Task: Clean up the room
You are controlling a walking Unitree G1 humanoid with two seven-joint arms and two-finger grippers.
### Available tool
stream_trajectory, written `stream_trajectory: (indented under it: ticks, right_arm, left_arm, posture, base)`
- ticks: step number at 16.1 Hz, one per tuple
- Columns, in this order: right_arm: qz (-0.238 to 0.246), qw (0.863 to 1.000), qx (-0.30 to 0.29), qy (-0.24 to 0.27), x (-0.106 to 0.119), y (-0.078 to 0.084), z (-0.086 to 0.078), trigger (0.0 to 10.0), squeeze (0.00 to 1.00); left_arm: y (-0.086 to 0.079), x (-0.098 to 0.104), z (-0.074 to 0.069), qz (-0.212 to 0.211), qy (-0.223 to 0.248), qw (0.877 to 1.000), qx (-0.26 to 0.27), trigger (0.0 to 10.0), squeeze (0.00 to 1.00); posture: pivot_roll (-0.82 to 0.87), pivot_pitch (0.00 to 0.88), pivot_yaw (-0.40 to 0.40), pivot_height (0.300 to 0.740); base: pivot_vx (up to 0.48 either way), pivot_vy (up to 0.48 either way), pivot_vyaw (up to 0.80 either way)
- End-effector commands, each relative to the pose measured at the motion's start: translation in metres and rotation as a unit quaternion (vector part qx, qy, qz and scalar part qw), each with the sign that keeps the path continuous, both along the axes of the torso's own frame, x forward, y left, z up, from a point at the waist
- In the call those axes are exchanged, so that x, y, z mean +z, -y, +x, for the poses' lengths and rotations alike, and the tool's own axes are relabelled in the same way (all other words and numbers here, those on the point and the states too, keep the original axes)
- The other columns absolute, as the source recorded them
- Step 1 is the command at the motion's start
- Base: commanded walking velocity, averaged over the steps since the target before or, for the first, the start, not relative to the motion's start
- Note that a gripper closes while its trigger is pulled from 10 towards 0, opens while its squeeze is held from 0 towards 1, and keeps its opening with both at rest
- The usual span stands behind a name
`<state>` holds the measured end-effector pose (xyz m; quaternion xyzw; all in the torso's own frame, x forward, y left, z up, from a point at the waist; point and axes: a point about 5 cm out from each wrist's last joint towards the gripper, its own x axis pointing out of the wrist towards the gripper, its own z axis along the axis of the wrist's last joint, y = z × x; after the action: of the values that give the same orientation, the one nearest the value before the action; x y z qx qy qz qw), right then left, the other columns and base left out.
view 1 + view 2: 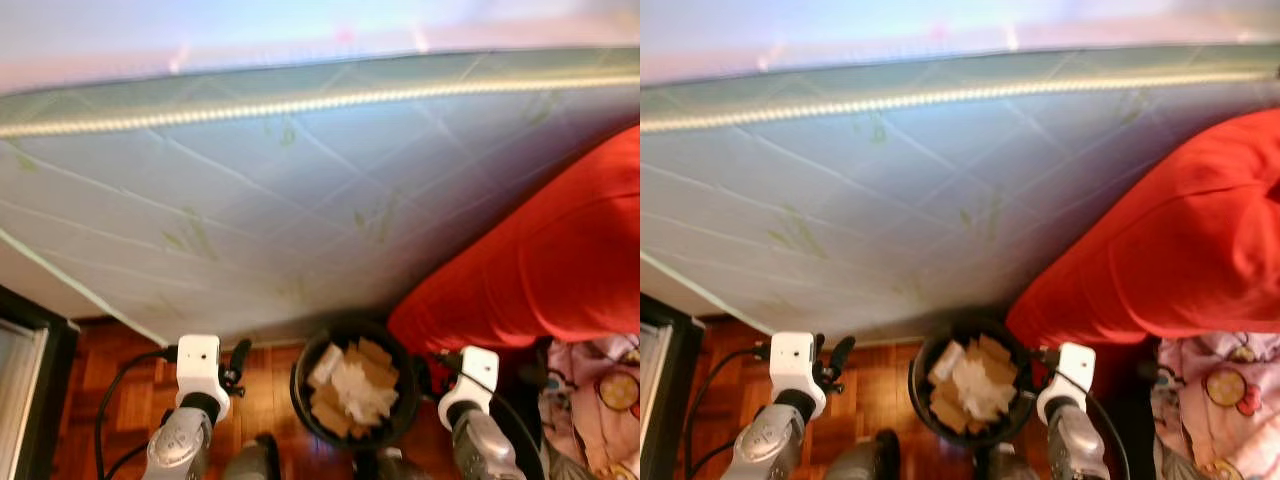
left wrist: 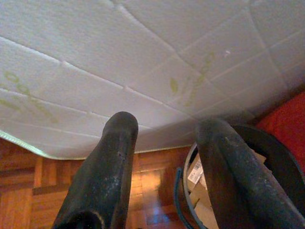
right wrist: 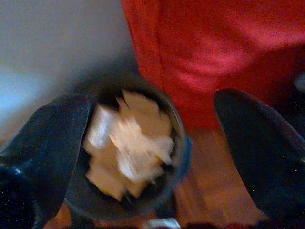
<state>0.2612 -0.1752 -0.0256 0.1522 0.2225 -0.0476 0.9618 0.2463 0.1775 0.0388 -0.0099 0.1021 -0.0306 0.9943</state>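
A black round bin [image 1: 300, 385] full of paper and cardboard scraps [image 1: 350, 385] stands on the wood floor against the mattress side, between my two arms. My left gripper [image 1: 238, 358] hangs to the bin's left. In the left wrist view its fingers [image 2: 114, 157] are apart with nothing between them, and the bin's rim [image 2: 183, 191] shows beside them. My right gripper [image 3: 155, 100] is open just to the right of the bin, and the bin [image 3: 176, 157] lies blurred between its two fingers [image 3: 52, 143].
A pale quilted mattress [image 1: 280, 180] with green leaf prints spans the view ahead. A red blanket [image 1: 540, 270] hangs over its right part, down to the bin. A pink patterned cloth [image 1: 600, 385] lies at the right. A dark-framed piece of furniture [image 1: 35, 370] stands at the left on parquet floor [image 1: 110, 350].
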Motion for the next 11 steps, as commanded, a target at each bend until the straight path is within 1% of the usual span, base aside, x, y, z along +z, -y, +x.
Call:
stream_trajectory:
  ticks: [1,3,5,6,7,10,11]
  right_arm:
    - [0.016,1.000,-0.010,0.007,-0.002,0.000,-0.005,10.0,0.00]
    - [0.020,0.999,-0.015,0.020,0.000,-0.001,-0.003,10.0,0.00]
    - [0.019,0.999,-0.012,0.023,0.000,-0.003,-0.003,10.0,0.00]
    - [0.015,1.000,-0.006,0.018,-0.002,-0.005,-0.005,10.0,0.00]
    - [0.013,1.000,-0.004,0.016,-0.002,-0.005,-0.006,10.0,0.00]
    - [-0.001,0.999,0.022,-0.031,-0.014,-0.005,-0.017,10.0,0.00]
    - [-0.007,0.998,0.026,-0.049,-0.018,-0.004,-0.021,10.0,0.00]
  left_arm:
    - [-0.004,-0.012,-0.002,0.007,-0.017,1.000,-0.002,10.0,0.00]
    - [-0.002,-0.018,0.003,0.005,-0.025,1.000,-0.012,10.0,0.00]
    - [-0.003,-0.025,0.007,0.007,-0.038,0.999,-0.017,10.0,0.00]
    - [-0.007,-0.030,0.008,0.006,-0.048,0.999,-0.010,10.0,0.00]
    - [-0.007,-0.031,0.008,0.005,-0.050,0.999,-0.008,10.0,0.00]
    - [-0.007,-0.047,0.008,0.001,-0.080,0.997,-0.005,10.0,0.00]
    - [-0.007,-0.053,0.006,0.001,-0.094,0.996,-0.003,10.0,0.00]
  posture:
    - [0.14,0.084,-0.002,0.740]
    - [0.12,0.043,0.011,0.740]
    - [0.11,0.005,0.016,0.740]
    - [0.10,0.000,0.014,0.740]
    - [0.10,0.000,0.012,0.740]
    - [0.08,0.000,0.002,0.740]
    - [0.08,0.000,-0.003,0.740]
  base:
    - [0.000,0.000,0.00]
    - [0.000,0.000,0.00]
    - [0.000,0.000,0.00]
    - [0.000,0.000,0.00]
    - [0.000,0.000,0.00]
    - [0.000,0.000,0.00]
    - [0.000,0.000,0.00]
